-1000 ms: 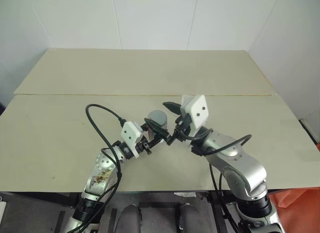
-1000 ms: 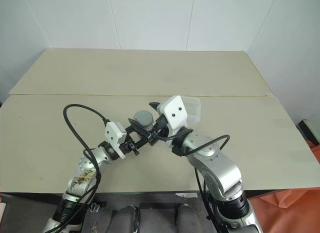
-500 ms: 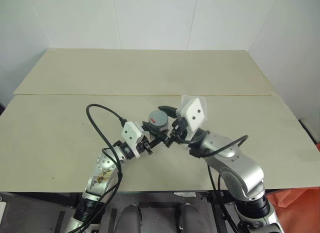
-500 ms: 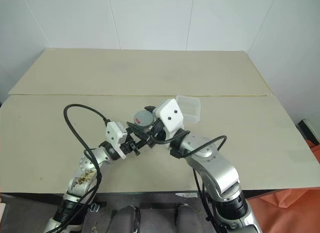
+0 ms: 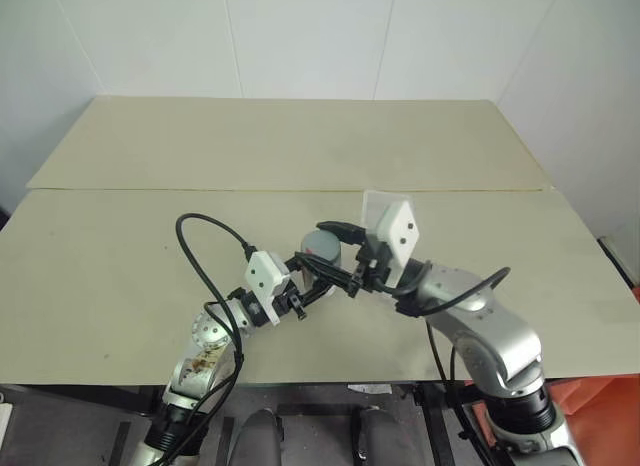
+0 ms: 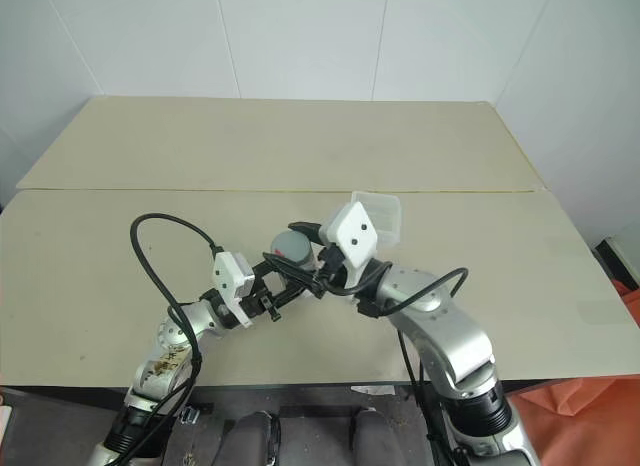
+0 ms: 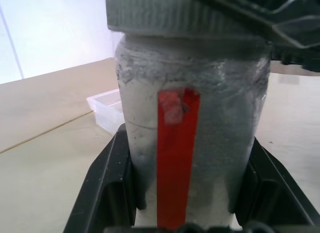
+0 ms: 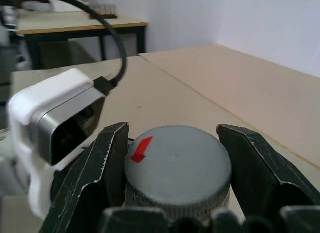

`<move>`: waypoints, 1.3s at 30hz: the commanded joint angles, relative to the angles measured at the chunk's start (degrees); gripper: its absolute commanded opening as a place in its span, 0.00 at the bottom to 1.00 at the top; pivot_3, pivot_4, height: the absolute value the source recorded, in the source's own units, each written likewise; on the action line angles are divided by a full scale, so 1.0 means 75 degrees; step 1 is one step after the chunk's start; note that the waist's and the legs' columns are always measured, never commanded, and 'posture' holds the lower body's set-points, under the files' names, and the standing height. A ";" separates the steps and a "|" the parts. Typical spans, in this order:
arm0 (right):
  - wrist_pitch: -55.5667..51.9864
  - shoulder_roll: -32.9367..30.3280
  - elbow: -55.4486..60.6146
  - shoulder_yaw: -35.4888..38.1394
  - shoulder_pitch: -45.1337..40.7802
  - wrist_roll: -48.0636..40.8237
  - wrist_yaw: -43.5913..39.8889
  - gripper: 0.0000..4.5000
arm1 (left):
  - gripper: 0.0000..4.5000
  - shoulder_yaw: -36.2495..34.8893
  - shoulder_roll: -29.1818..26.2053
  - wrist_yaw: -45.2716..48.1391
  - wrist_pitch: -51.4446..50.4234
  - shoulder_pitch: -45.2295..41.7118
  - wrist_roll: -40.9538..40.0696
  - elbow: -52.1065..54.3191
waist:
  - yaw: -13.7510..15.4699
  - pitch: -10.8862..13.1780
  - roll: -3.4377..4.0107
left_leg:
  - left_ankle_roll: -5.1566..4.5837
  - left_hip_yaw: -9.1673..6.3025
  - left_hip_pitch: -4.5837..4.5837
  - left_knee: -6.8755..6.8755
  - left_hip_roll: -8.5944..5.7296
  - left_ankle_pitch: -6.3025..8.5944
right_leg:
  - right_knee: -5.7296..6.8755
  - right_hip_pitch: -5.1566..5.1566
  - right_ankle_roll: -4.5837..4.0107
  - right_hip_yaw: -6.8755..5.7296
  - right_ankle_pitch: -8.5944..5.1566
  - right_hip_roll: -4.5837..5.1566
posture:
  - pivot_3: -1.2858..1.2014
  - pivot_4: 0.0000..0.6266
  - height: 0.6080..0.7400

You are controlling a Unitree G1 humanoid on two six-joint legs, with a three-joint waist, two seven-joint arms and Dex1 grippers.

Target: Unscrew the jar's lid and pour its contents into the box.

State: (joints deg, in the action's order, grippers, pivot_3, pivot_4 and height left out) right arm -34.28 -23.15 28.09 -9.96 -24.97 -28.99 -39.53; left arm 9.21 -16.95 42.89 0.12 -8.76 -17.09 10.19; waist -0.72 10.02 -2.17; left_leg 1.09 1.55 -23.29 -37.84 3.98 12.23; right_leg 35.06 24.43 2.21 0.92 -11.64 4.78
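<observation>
The jar [image 7: 190, 143], clear with a red strip down its side, is held upright above the table, with my left gripper [image 5: 306, 274] shut on its body. Its two black fingers [image 7: 107, 188] press on either side of it. The grey ribbed lid [image 8: 177, 168] sits on top of the jar, a red mark on its face. My right gripper [image 8: 177, 158] reaches in from the right and is shut on the lid's rim. The box [image 6: 386, 208], clear and shallow, lies on the table just behind my right wrist.
The beige table [image 5: 120, 276] has a seam [image 5: 150, 189] running across it behind the arms. A black cable [image 5: 200, 248] loops up from my left forearm. White walls close off the back and right. Another table [image 8: 75, 20] stands in the distance.
My right gripper stood open beside the lid and has now closed on it. Its wrist has swung round. The left gripper has kept its hold on the jar.
</observation>
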 commanded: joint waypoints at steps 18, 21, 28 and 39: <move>0.3140 -0.0334 -0.5932 -0.1270 -0.3884 -0.0455 -0.7063 0.62 | 0.45 -0.0079 -0.0326 0.0387 0.0075 0.0194 -0.0322 0.0704 | -0.0008 0.0004 0.0006 | 0.0000 -0.0002 0.0000 0.0005 0.0015 0.0000 | 0.0005 0.0009 0.0022 0.0004 0.0029 -0.0024 | 0.52 0.24 1.00; 0.3574 -0.0501 -0.6311 -0.1695 -0.4140 -0.0740 -0.7063 0.62 | 0.45 -0.0053 -0.0312 0.0309 0.0057 0.0231 -0.0297 0.0755 | 0.0000 0.0005 0.0008 | 0.0000 -0.0002 -0.0001 0.0008 0.0015 0.0000 | 0.0006 0.0012 0.0023 0.0003 0.0030 -0.0025 | 0.52 0.24 1.00; 0.3327 -0.0646 -0.6666 -0.1512 -0.4325 -0.0362 -0.6974 0.82 | 0.45 -0.0098 -0.0222 0.0113 -0.0003 0.0292 -0.0320 0.0751 | 0.0000 0.0007 0.0012 | 0.0000 -0.0002 -0.0002 0.0008 0.0016 0.0000 | 0.0009 0.0017 -0.0010 0.0004 0.0051 -0.0026 | 0.52 0.24 1.00; 0.1914 -0.1407 -0.2448 0.0641 -0.2189 -0.1277 -0.4748 0.99 | 0.45 -0.0300 -0.0067 0.0075 -0.0040 0.0201 -0.0440 0.0396 | 0.0076 0.0008 0.0012 | 0.0001 -0.0002 -0.0010 0.0011 0.0016 0.0001 | 0.0003 0.0020 -0.0009 0.0002 0.0050 -0.0027 | 0.52 0.24 1.00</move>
State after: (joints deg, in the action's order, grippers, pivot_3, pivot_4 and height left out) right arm -17.72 -33.99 2.60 -8.10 -42.59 -36.90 -81.18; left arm 7.30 -17.70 43.30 -1.20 -6.52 -20.13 12.44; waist -0.14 10.07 -2.08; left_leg 1.10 1.53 -23.36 -37.75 4.10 12.24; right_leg 35.08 24.58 2.16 0.94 -11.28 4.58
